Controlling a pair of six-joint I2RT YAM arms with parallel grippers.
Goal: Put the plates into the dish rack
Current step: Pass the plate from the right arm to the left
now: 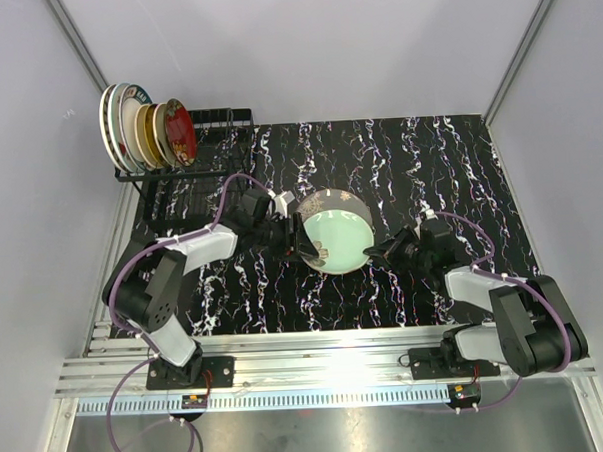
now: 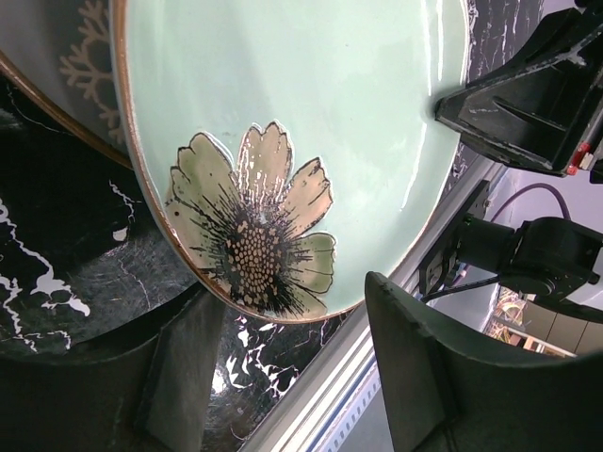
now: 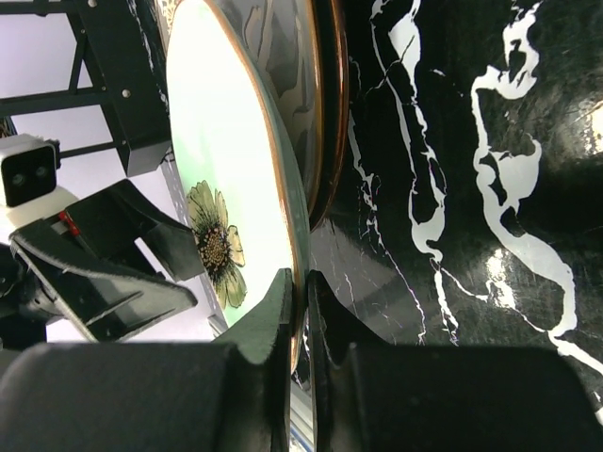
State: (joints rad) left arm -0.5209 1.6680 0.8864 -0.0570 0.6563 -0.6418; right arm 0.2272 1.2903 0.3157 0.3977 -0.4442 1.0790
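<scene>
Top external: dish rack [image 1: 223, 141] lies far left beyond the left end effector [image 1: 296, 237], whose jaws are spread around the pale green flower plate [image 1: 339, 239]; right end effector [image 1: 384, 250] pinches its rim; that thin hold might slip, dropping it onto the counter [image 1: 460, 179].

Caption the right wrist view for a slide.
Right gripper pinches the rim of the green plate, tilted off a second plate on the marbled table.
</scene>
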